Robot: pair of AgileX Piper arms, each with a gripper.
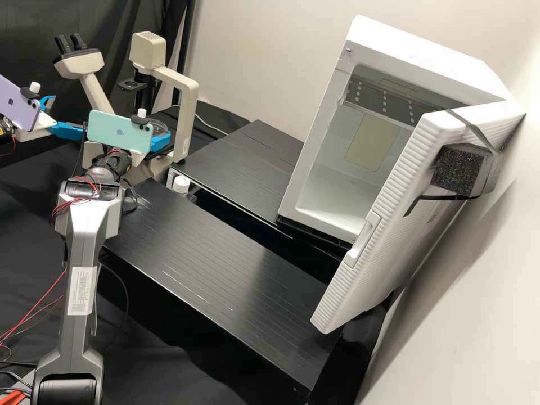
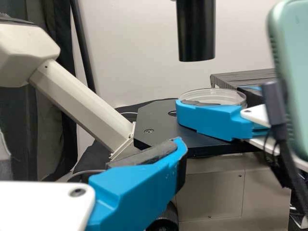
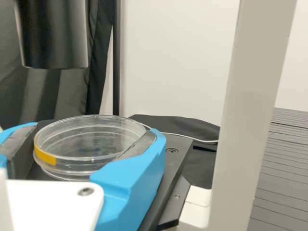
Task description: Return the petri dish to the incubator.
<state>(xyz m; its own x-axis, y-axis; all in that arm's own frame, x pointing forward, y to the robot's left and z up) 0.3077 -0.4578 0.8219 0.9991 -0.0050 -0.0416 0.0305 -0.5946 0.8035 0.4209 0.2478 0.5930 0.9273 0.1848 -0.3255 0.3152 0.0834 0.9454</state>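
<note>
In the high view, the right arm (image 1: pixel 81 270) stretches up from the lower left corner, its gripper (image 1: pixel 160 130) roughly level and clamped. The left arm's wrist (image 1: pixel 5 135) pokes in at the left edge, the left gripper (image 1: pixel 68 115) spread open.

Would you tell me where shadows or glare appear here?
High view: a dark shadow on the wall behind the incubator door, pale glints on the black platform; left wrist view: a faint sheen on the black cylinder; right wrist view: highlights along the rim of the petri dish.

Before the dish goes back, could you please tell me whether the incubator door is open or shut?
Open: the door stands swung out, baring the white interior.
</note>
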